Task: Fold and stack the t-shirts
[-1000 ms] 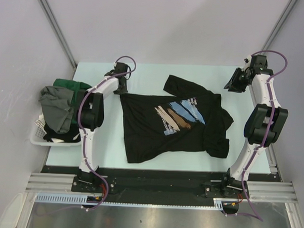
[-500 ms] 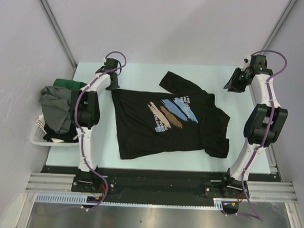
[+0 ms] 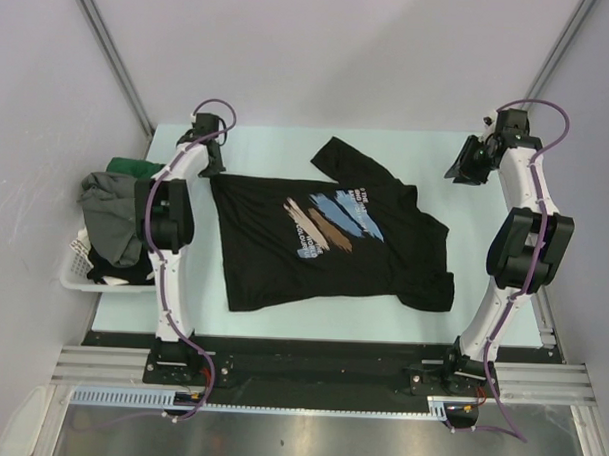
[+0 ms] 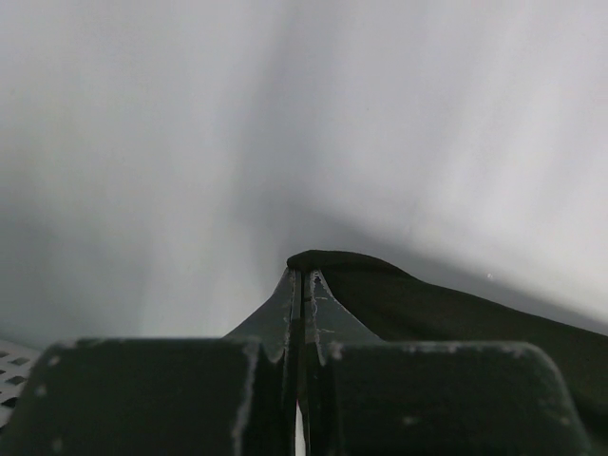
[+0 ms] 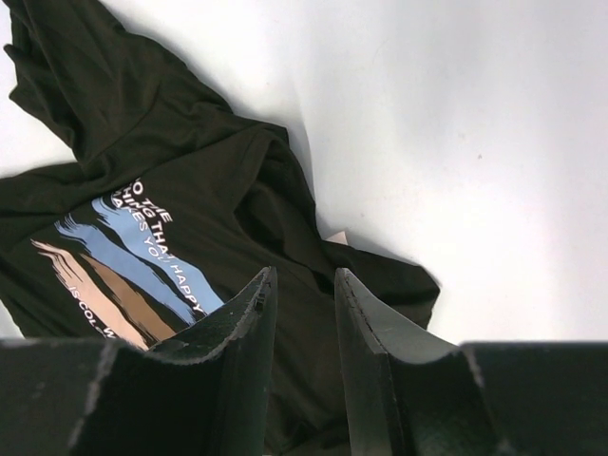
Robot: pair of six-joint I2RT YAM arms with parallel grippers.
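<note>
We are finding the left gripper [image 3: 214,166] clamped together on a corner of the black t-shirt [image 3: 324,251] at the far left of the table [image 3: 287,142]. In the left wrist view its fingers [image 4: 285,304] are pressing flat against each other with a fold of the dark cloth [image 4: 427,304] pinched at their tips. We are recording that this gripper is standing further to the left than a second ago and is drawing the garment with it. The whole shirt is now lying closer to the left side, and its brushstroke print [image 3: 330,221] has moved leftward by a like amount. The shirt is lying chest-up and mostly flat across the middle of the table, one sleeve pointing to the far edge, while the cloth at its right side is still bunching near the right arm. We are noting the right gripper [image 3: 465,164] hanging at the far right, held off the shirt and barely moved. Its jaws are standing a little apart and holding nothing, with the shirt [image 5: 190,180] lying below them. At the left edge, the white basket [image 3: 76,276] is holding a grey t-shirt [image 3: 110,216], a dark green t-shirt [image 3: 136,169] and further dark cloth, unchanged.
</note>
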